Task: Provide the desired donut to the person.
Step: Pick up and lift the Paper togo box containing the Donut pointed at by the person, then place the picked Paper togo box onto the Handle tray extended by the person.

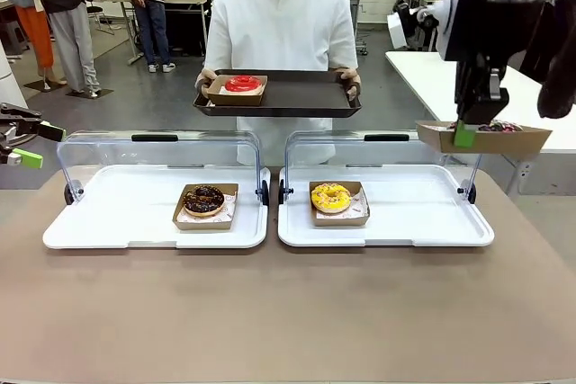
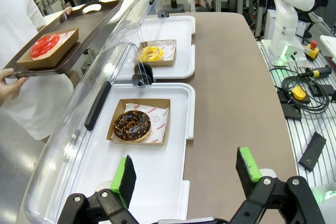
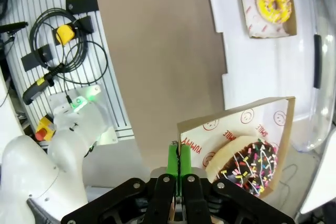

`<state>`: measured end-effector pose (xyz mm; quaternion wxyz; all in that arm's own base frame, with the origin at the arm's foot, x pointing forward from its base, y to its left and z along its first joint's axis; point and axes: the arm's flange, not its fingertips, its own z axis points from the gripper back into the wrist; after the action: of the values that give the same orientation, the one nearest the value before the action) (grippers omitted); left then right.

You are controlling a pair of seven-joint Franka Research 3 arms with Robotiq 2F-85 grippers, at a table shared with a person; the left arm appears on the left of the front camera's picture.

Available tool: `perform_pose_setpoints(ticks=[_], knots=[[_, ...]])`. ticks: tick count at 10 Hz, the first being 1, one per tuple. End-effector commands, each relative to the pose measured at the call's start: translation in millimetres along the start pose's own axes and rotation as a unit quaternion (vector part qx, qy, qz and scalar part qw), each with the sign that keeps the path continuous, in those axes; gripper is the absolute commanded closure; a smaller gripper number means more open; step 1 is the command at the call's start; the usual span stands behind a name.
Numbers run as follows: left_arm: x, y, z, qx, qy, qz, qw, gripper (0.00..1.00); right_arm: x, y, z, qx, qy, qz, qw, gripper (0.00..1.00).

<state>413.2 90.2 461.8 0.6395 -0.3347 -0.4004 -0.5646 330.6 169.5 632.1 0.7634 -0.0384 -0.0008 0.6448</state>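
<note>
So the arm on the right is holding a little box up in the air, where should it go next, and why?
Probably across toward the person's dark brown serving tray. The right gripper is shut on the rim of a cardboard box with a sprinkled chocolate donut, raised above the table, and the tray has bare space beside its red donut.

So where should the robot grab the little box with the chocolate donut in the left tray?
Best by the cardboard wall of the chocolate donut's box, not the donut. The box is shallow and open on top, so the left gripper could come down from above and pinch one thin edge. The near edge looks easiest, since the raised clear lid stands behind the white tray.
</note>
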Motion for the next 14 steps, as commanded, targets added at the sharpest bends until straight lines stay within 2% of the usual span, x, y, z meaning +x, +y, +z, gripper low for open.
perform_pose_setpoints(ticks=[1, 2, 14], knots=[[0.7, -0.7, 1.4, 0.001, -0.001, -0.001, 1.0, 0.0, 7.3, -9.4, -5.0, -0.013, 0.006, 0.017, 1.0, 1.0], [0.7, -0.7, 1.4, 0.001, -0.001, -0.001, 1.0, 0.0, 0.0, 0.0, 0.0, 0.0, 0.0, 0.0, 1.0, 1.0], [0.7, -0.7, 1.4, 0.001, -0.001, -0.001, 1.0, 0.0, 0.0, 0.0, 0.0, 0.0, 0.0, 0.0, 1.0, 1.0]])
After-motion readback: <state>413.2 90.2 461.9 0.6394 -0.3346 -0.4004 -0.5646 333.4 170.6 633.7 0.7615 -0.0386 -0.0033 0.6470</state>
